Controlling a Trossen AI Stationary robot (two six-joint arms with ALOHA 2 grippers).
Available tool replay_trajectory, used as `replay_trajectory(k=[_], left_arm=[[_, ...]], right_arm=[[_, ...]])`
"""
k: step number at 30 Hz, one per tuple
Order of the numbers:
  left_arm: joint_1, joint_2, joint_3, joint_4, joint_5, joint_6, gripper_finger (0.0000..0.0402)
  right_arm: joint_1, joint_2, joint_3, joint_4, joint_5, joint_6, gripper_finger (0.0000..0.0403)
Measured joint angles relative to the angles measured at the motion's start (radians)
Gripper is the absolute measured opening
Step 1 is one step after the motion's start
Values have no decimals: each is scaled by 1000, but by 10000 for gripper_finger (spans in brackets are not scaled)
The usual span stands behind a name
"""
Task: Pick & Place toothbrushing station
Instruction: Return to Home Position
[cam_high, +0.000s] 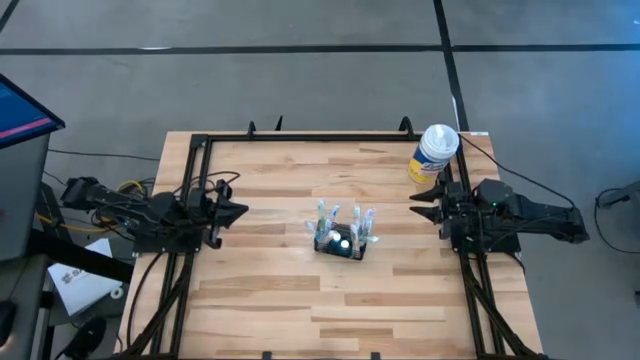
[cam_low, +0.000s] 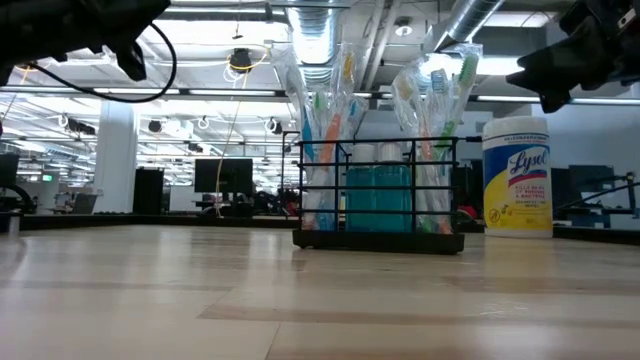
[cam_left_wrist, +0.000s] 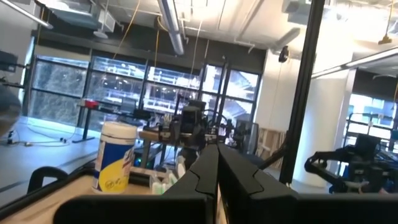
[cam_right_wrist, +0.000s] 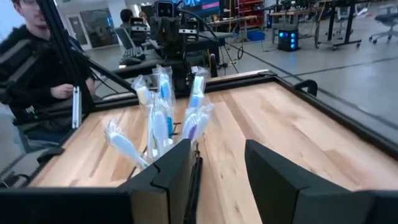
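The toothbrushing station (cam_high: 341, 238) is a small black wire holder that stands on its base in the middle of the table, with several wrapped toothbrushes upright in it; it also shows in the low view (cam_low: 378, 195) and the right wrist view (cam_right_wrist: 163, 121). My left gripper (cam_high: 238, 211) is shut, at the table's left, above the table. My right gripper (cam_high: 420, 204) is open, at the table's right, above the table, its fingers pointing toward the station. Neither touches anything.
A white-and-yellow wipes canister (cam_high: 433, 153) stands at the table's far right corner, just behind my right arm. A black frame (cam_high: 300, 137) borders the tabletop. A person (cam_right_wrist: 28, 56) sits beyond the table's left side.
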Motion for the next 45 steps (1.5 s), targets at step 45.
replay_trajectory(k=[45], left_arm=[[1,-379,9,-463,-6,-17,0]], right_arm=[[-2,-6,-1,45,0,44,137]])
